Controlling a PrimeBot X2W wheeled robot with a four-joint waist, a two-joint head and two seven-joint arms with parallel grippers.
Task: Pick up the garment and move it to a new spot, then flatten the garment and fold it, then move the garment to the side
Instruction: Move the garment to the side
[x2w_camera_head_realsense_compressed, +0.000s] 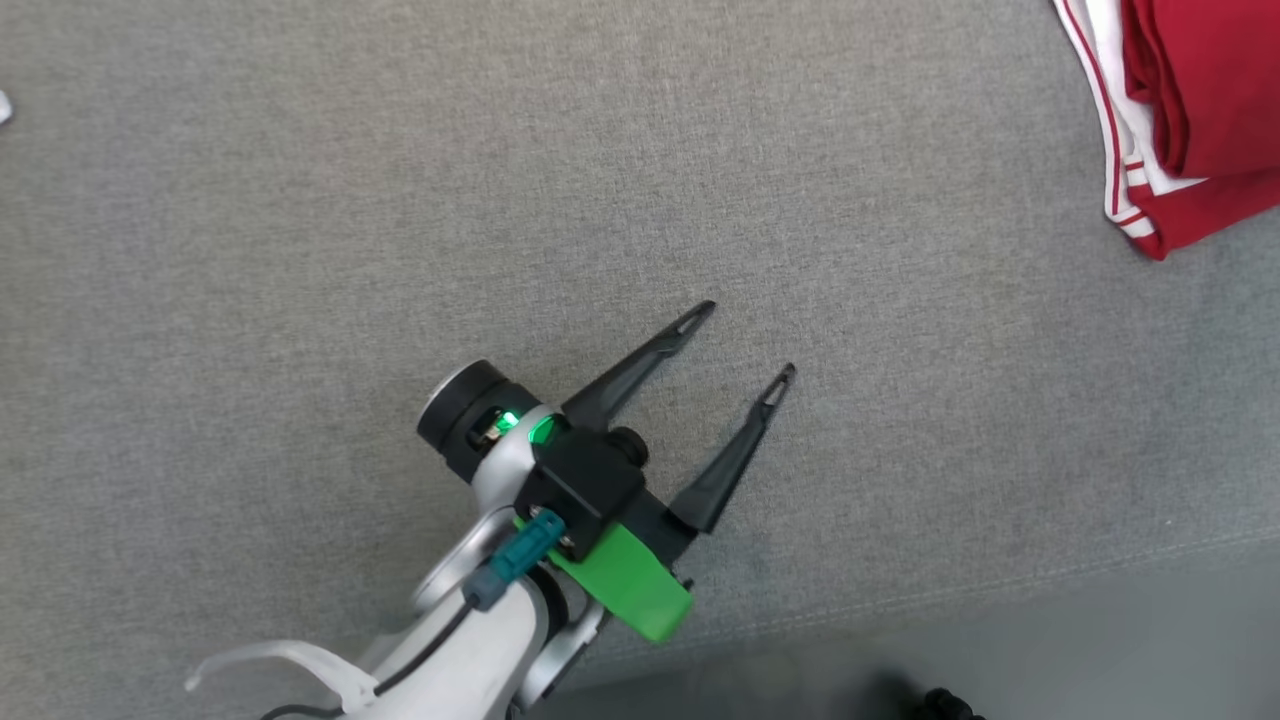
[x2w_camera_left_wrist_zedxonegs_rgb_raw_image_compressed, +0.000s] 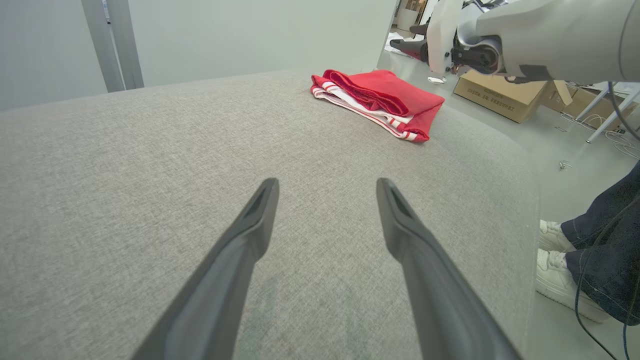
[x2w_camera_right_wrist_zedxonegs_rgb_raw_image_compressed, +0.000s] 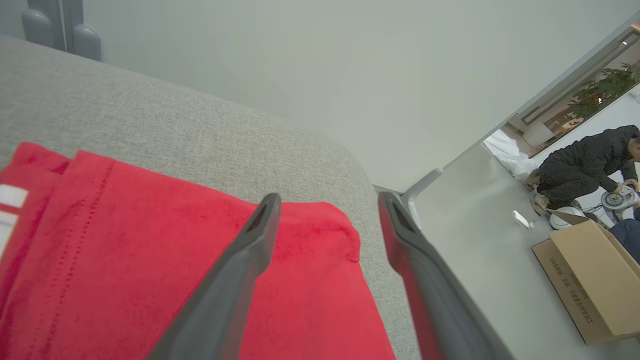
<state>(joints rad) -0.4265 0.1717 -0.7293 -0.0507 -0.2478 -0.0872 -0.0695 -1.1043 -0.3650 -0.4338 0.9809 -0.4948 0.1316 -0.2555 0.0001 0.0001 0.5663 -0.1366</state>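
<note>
The garment (x2w_camera_head_realsense_compressed: 1200, 110) is red with white striped trim and lies folded at the far right of the grey fabric surface (x2w_camera_head_realsense_compressed: 400, 200). In the left wrist view the garment (x2w_camera_left_wrist_zedxonegs_rgb_raw_image_compressed: 385, 97) sits well ahead, near the surface's far right corner. My left gripper (x2w_camera_head_realsense_compressed: 748, 340) hovers open over bare fabric, pointing toward it, with nothing between its fingers (x2w_camera_left_wrist_zedxonegs_rgb_raw_image_compressed: 326, 184). My right gripper (x2w_camera_right_wrist_zedxonegs_rgb_raw_image_compressed: 328, 197) stands open just above the garment (x2w_camera_right_wrist_zedxonegs_rgb_raw_image_compressed: 125, 250), fingers spread over its corner at the surface's edge. The right arm (x2w_camera_left_wrist_zedxonegs_rgb_raw_image_compressed: 525, 35) reaches in above the garment.
The surface's front edge (x2w_camera_head_realsense_compressed: 900, 600) runs along the lower right. On the floor beyond stand a cardboard box (x2w_camera_left_wrist_zedxonegs_rgb_raw_image_compressed: 500, 95) (x2w_camera_right_wrist_zedxonegs_rgb_raw_image_compressed: 595, 280) and loose cables. A person's legs and white shoes (x2w_camera_left_wrist_zedxonegs_rgb_raw_image_compressed: 555, 260) are close by the right side. Another person crouches farther off (x2w_camera_right_wrist_zedxonegs_rgb_raw_image_compressed: 585, 165).
</note>
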